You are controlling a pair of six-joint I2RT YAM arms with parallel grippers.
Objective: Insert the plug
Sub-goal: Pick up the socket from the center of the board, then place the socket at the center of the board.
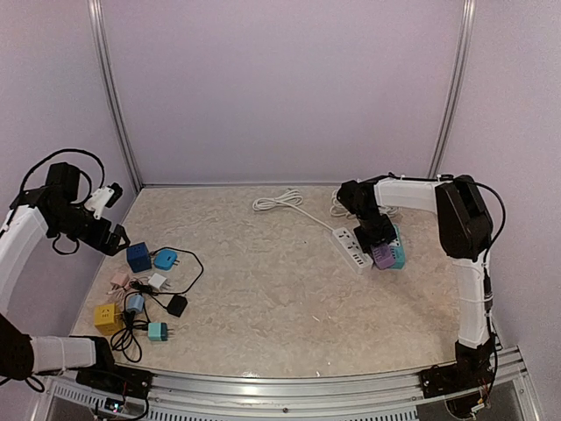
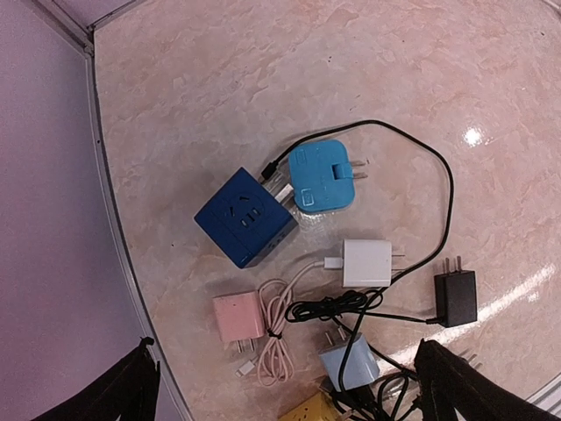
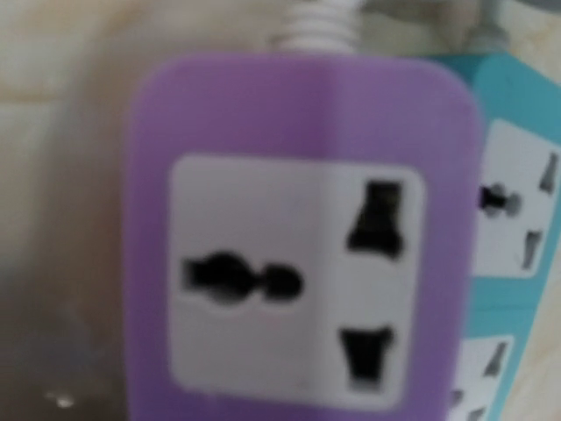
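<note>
The purple power strip fills the right wrist view with its white socket face toward the camera. It is out of focus, the frame cuts off its lower edge, and a white cord shows at its top end. In the top view it lies under the right gripper (image 1: 379, 239), at the near end of the white power strip (image 1: 349, 247), with a teal power strip (image 1: 397, 252) just beside it. The right fingers are not clearly visible in any view, and their state cannot be told. A white cable (image 1: 279, 202) runs from the white strip's far end into a loose coil near the back wall. Well apart, over the left side of the table (image 1: 263, 298), the left gripper (image 1: 114, 239) hangs with its fingers (image 2: 123, 390) spread wide, holding nothing. Below it a dark blue socket cube (image 2: 245, 219) touches a light blue adapter (image 2: 322, 175). A white charger (image 2: 366, 263), a pink charger (image 2: 238, 317) and a black charger (image 2: 456, 296) lie near, with a black cable (image 2: 449, 202) looped among them. Items at that view's bottom edge are cut off.
</note>
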